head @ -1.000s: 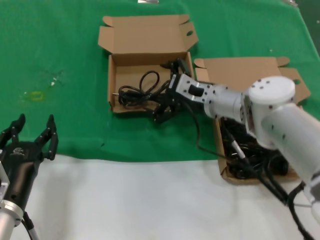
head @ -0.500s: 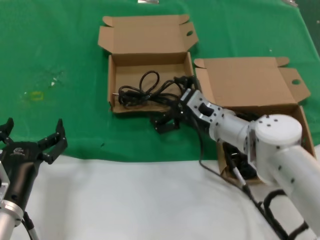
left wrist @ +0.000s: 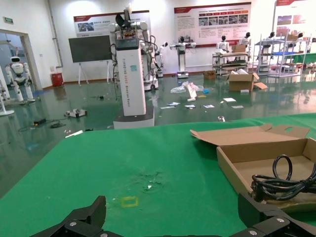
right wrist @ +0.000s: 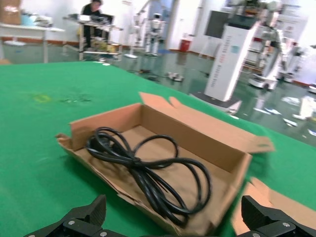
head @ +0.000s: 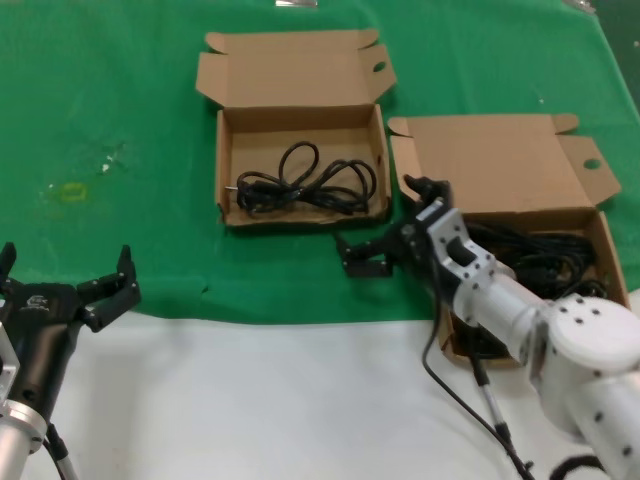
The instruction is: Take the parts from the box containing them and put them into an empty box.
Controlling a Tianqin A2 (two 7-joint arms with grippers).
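Black power cords (head: pixel 305 187) lie coiled in the left cardboard box (head: pixel 227 170); they also show in the right wrist view (right wrist: pixel 148 173) and the left wrist view (left wrist: pixel 281 181). More cords (head: pixel 535 262) are piled in the right box (head: pixel 500 160). My right gripper (head: pixel 385 225) is open and empty, low over the green cloth between the two boxes, just off the left box's near right corner. In its wrist view (right wrist: pixel 170 219) the fingers stand wide apart, facing that box (right wrist: pixel 197 133). My left gripper (head: pixel 65 290) is open and empty at the near left.
Green cloth (head: pixel 120 120) covers the far part of the table; a white strip (head: pixel 250 400) runs along the near edge. Both boxes have lids folded back. A thin black robot cable (head: pixel 455 385) hangs beside my right arm. A small yellow mark (head: pixel 72 190) lies on the cloth.
My right gripper has drawn back from the left box's front edge toward the right box, with no cord trailing from it now. The left gripper's fingers have spread wider.
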